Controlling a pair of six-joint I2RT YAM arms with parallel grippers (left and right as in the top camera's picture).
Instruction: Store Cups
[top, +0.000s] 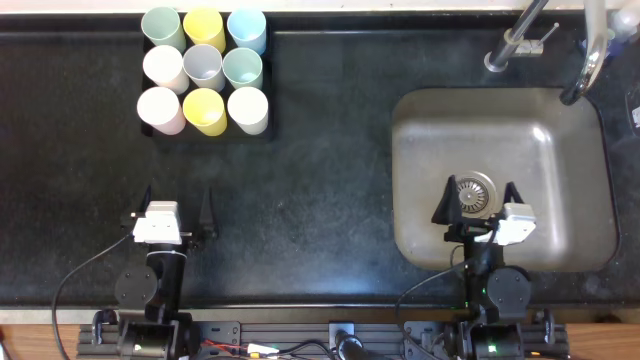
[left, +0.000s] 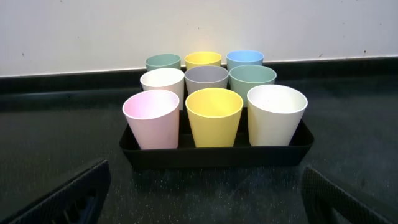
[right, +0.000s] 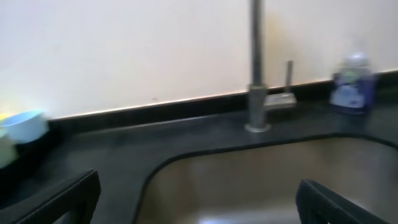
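Note:
A black tray (top: 268, 118) (left: 217, 155) at the back left of the dark counter holds several pastel cups standing upright in three rows. The nearest row is a pink cup (top: 161, 110) (left: 152, 118), a yellow cup (top: 205, 110) (left: 214, 116) and a cream cup (top: 248, 109) (left: 277, 114). My left gripper (top: 178, 212) (left: 199, 193) is open near the counter's front, well short of the tray, with nothing between its fingers. My right gripper (top: 478, 201) (right: 199, 199) is open above the sink, also holding nothing.
A steel sink (top: 420, 110) (right: 186, 168) is set into the counter on the right, with a drain (top: 477, 190). A faucet (top: 515, 40) (right: 256, 68) stands behind it, and a soap bottle (right: 352, 81) stands at the far right. Bare counter (top: 320, 180) lies between tray and sink.

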